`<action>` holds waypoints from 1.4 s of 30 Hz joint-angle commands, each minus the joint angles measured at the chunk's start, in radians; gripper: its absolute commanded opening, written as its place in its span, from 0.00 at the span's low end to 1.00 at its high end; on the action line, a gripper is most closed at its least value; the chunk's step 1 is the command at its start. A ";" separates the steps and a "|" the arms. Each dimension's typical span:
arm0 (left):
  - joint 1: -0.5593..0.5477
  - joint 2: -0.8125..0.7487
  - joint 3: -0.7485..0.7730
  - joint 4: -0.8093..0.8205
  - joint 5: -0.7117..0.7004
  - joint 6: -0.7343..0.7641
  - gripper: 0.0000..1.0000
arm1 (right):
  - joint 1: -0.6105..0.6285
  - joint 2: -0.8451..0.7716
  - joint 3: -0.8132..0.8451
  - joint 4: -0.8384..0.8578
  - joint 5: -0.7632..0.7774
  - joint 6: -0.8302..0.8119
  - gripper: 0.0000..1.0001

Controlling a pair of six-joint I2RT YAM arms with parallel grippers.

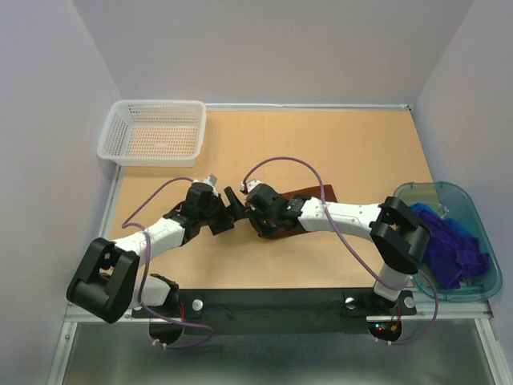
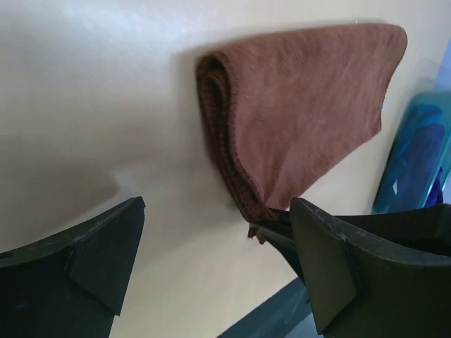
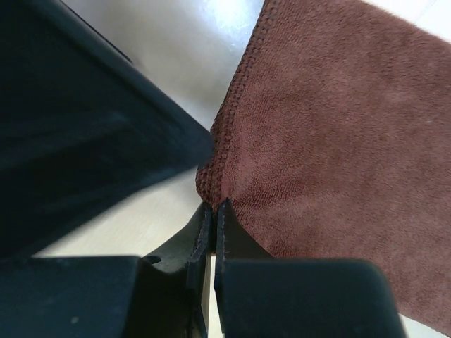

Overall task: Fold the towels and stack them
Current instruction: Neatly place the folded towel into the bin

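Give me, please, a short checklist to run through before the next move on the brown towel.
1. Grip: right end effector is shut on the edge of the brown towel: ok.
2. Free arm: left end effector is open and holds nothing: ok.
3. Fold: in the left wrist view the towel is doubled over with a neat folded edge: ok.
4. All layers caught in the pinch: cannot tell.
5. Far edges lined up: cannot tell, as the right arm covers them from above.
6. Next piece: purple towel lies in the teal bin, apart from the fold: ok.
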State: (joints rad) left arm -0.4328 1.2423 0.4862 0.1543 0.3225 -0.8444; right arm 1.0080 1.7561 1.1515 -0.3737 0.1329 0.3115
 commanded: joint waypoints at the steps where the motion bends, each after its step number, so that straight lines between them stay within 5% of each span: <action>1: -0.046 0.034 -0.024 0.148 -0.026 -0.134 0.96 | -0.006 -0.063 -0.029 0.099 -0.050 0.038 0.00; 17: -0.179 0.246 -0.027 0.323 -0.123 -0.346 0.89 | -0.008 -0.095 -0.087 0.200 -0.065 0.103 0.00; 29: -0.198 0.203 -0.130 0.381 -0.209 -0.450 0.80 | -0.008 -0.124 -0.095 0.222 -0.049 0.121 0.01; 36: -0.202 0.203 -0.121 0.378 -0.203 -0.420 0.41 | -0.009 -0.118 -0.107 0.229 -0.056 0.130 0.00; 39: -0.204 0.204 -0.109 0.373 -0.206 -0.400 0.16 | -0.008 -0.118 -0.108 0.231 -0.062 0.127 0.01; 40: -0.204 0.204 -0.101 0.361 -0.207 -0.372 0.04 | -0.008 -0.119 -0.108 0.231 -0.062 0.129 0.03; 42: -0.202 0.200 -0.058 0.328 -0.217 -0.328 0.00 | -0.008 -0.130 -0.114 0.233 -0.062 0.123 0.22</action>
State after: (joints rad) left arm -0.6334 1.4559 0.3832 0.5488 0.1402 -1.2633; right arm 0.9962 1.6730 1.0397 -0.1989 0.0673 0.4343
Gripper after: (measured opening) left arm 0.062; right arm 0.120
